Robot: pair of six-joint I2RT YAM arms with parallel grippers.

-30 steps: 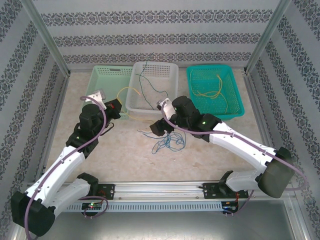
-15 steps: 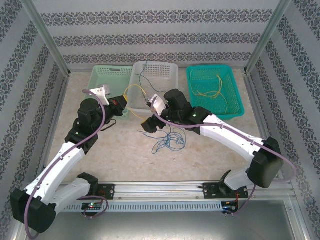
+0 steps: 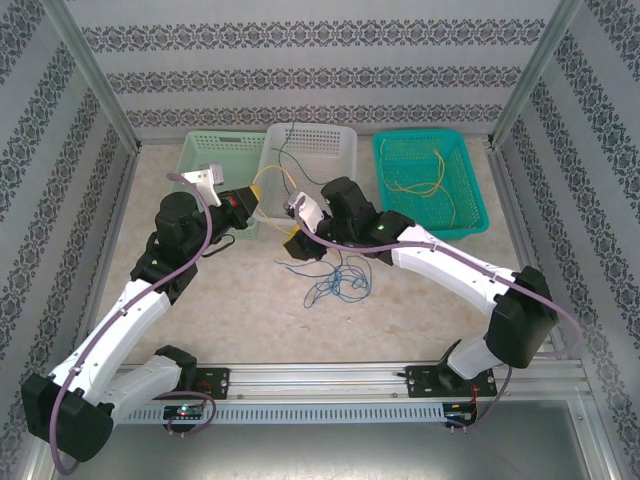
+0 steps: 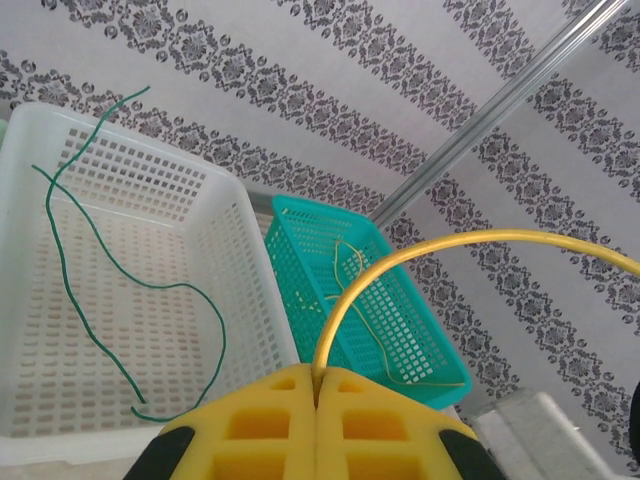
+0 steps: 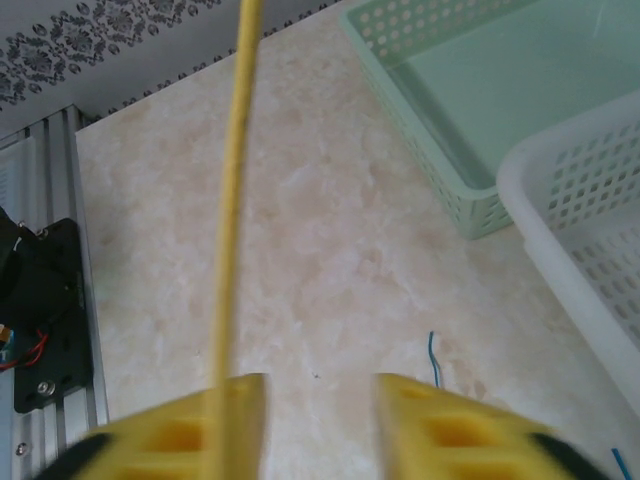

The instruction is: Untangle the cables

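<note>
Right claw (image 5: 320,395) has shifted left along the white basket's (image 3: 312,128) front, fingers parted beside the yellow cable (image 4: 480,237) that the left claw (image 4: 318,385) pinches shut, likely to draw it taut.

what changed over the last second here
The right tool swung left toward the left tool, which shifted slightly toward the baskets, still shut on the yellow cable. That cable now arcs between the two tools. The baskets, the blue tangle and the green cable stayed put.
</note>
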